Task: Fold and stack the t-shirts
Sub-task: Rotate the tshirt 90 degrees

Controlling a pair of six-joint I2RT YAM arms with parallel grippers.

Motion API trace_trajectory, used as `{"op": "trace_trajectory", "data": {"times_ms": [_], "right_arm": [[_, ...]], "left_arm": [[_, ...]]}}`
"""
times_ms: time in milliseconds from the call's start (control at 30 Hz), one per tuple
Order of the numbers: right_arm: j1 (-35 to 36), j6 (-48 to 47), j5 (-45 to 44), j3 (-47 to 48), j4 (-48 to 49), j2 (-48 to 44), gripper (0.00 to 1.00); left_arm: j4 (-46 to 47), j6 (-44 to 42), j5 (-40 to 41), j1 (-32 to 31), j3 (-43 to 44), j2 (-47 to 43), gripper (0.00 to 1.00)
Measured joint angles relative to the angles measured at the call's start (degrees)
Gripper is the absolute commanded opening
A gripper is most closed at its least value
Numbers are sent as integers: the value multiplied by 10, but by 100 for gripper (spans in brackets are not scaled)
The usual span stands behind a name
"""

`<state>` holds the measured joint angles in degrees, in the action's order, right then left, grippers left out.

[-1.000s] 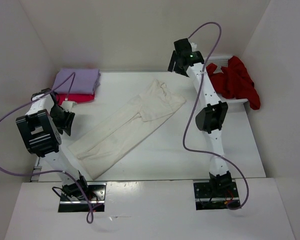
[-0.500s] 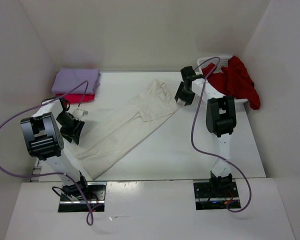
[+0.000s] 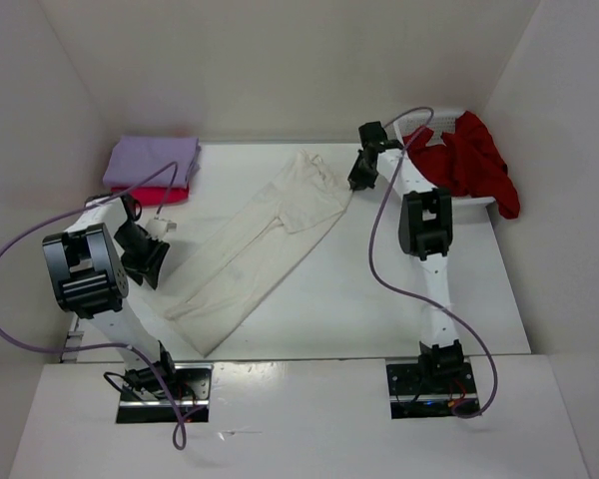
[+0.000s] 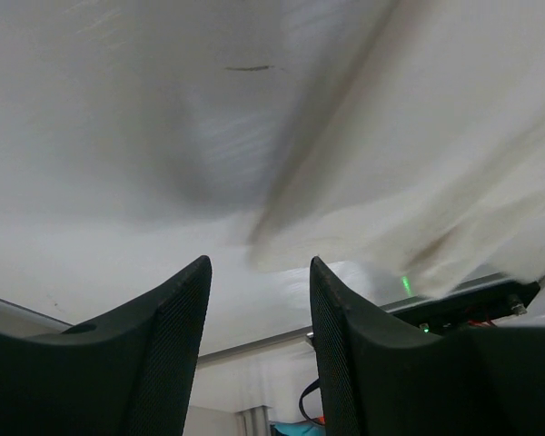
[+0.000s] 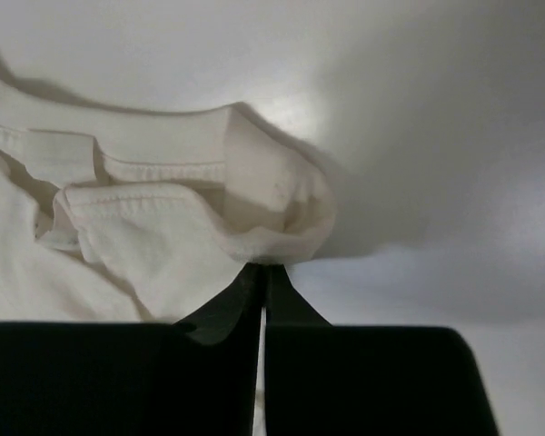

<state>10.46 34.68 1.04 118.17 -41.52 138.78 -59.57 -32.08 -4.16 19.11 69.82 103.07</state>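
Cream t-shirt (image 3: 265,244) lies in a long narrow strip, diagonal across the table (image 3: 379,299) — my right gripper (image 5: 263,271) is pinched tight on a bunched hem at its far corner. My left gripper (image 4: 259,263) hangs half spread just beside the shirt's near left edge, holding nothing.

Left arm (image 3: 120,314) and right arm (image 3: 437,294): white links, black joints, purple cables (image 3: 370,244).
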Motion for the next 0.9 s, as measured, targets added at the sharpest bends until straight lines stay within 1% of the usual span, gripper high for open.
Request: {"op": "trace_trajectory", "data": {"times_ms": [67, 133, 167, 200, 233, 267, 333, 367, 433, 467, 500, 567, 633, 700, 767, 800, 833, 867, 900], "right_arm": [[4, -15, -18, 141, -22, 78, 0], [9, -33, -40, 336, -40, 185, 0], [9, -41, -47, 419, -38, 228, 19], [9, -47, -48, 472, -33, 255, 42], [12, -56, -50, 512, -34, 271, 62], [14, -69, -54, 537, -34, 278, 86], [18, -98, -63, 565, -36, 278, 98], [21, -108, -65, 572, -35, 273, 100], [31, -125, -69, 571, -53, 254, 100], [36, -131, -75, 563, -66, 239, 100], [41, -135, -85, 548, -83, 218, 100], [52, -142, -113, 507, -114, 162, 100], [59, -146, -132, 447, -140, 86, 100], [67, -147, -147, 363, -148, -16, 100], [82, -148, -166, 224, -121, -146, 100], [94, -147, -185, 128, -103, -229, 100], [110, -146, -195, 54, -86, -296, 100], [139, -137, -196, -58, -43, -381, 100], [170, -124, -194, -138, -29, -446, 100]], "left_arm": [[-5, 6, 1, -5, 4, 7, 56], [-9, 7, 5, -13, 8, 13, 56], [-10, 7, 9, -18, 9, 15, 56], [-13, 7, 10, -26, 12, 19, 56], [-17, 7, 13, -35, 16, 22, 56], [-20, 7, 13, -44, 19, 27, 56], [-26, 7, 11, -62, 26, 37, 56], [-27, 7, 8, -69, 29, 41, 56], [-30, 9, 0, -82, 33, 47, 56], [-30, 9, -6, -88, 34, 49, 56], [-30, 9, -12, -92, 35, 49, 59], [-30, 10, -24, -101, 35, 49, 59], [-24, 11, -34, -106, 32, 48, 59], [-14, 11, -41, -112, 23, 44, 59], [-7, 12, -47, -115, 11, 38, 59], [-3, 14, -49, -115, 5, 35, 59], [-1, 17, -51, -115, 1, 32, 59], [4, 22, -54, -115, -3, 29, 59], [9, 24, -59, -115, -8, 24, 59]]}}
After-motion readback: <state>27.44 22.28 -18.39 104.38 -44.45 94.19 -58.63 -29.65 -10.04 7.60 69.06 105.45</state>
